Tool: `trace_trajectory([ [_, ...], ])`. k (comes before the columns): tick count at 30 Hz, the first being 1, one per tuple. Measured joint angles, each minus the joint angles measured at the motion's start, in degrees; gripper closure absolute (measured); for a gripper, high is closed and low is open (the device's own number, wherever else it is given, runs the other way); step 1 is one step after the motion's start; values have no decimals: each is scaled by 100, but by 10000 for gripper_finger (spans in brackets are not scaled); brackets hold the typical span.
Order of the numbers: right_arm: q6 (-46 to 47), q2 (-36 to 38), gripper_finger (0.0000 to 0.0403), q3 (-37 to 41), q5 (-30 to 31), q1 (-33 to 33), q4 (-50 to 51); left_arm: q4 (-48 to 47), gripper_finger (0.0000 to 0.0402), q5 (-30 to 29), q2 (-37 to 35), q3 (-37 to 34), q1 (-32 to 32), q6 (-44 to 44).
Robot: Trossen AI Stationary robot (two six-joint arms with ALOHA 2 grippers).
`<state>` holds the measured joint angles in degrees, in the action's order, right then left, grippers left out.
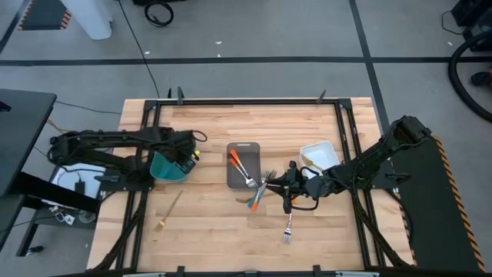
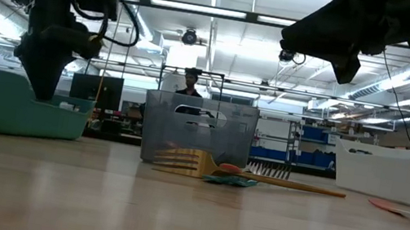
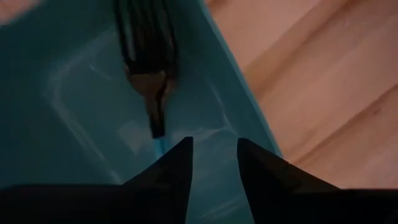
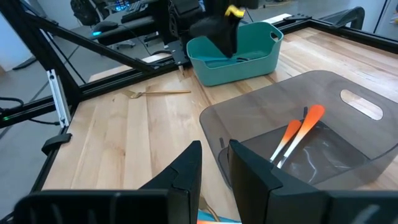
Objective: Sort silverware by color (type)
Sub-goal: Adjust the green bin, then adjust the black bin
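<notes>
Thin metal with slick plastic handles: light, stiff, best pinched mid-handle. Orange forks (image 4: 297, 134) in grey tray (image 1: 243, 148), blue fork (image 3: 149, 68) in teal tray (image 3: 81, 99). Left gripper (image 3: 213, 157) slightly parted, empty; right gripper (image 4: 214, 163) likewise.

Grey floor (image 1: 254, 31) with dark seam lines showing around the wood table (image 1: 231, 242). Ceiling strip lights (image 2: 228, 20) glowing in the workshop behind; a person (image 2: 190, 82) standing far back.
</notes>
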<state>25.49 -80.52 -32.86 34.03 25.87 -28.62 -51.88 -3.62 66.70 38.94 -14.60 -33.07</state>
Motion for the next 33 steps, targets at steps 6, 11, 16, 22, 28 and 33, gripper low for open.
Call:
trace_trajectory([
  [6,-13,1,317,0,-1,0,-10,144,267,24,458,0,417,-200],
  [11,-15,-1,317,0,-47,0,-47,519,267,291,691,0,582,-265],
  [16,-15,-1,317,0,-61,0,-44,988,267,324,765,2,589,-248],
  [22,-5,1,317,0,-64,0,-45,987,267,340,743,11,589,-226],
  [28,-10,0,317,0,-64,0,-41,717,268,306,545,439,758,-224],
  [33,-6,-1,317,0,-64,0,-33,382,281,-128,551,1013,1142,-227],
])
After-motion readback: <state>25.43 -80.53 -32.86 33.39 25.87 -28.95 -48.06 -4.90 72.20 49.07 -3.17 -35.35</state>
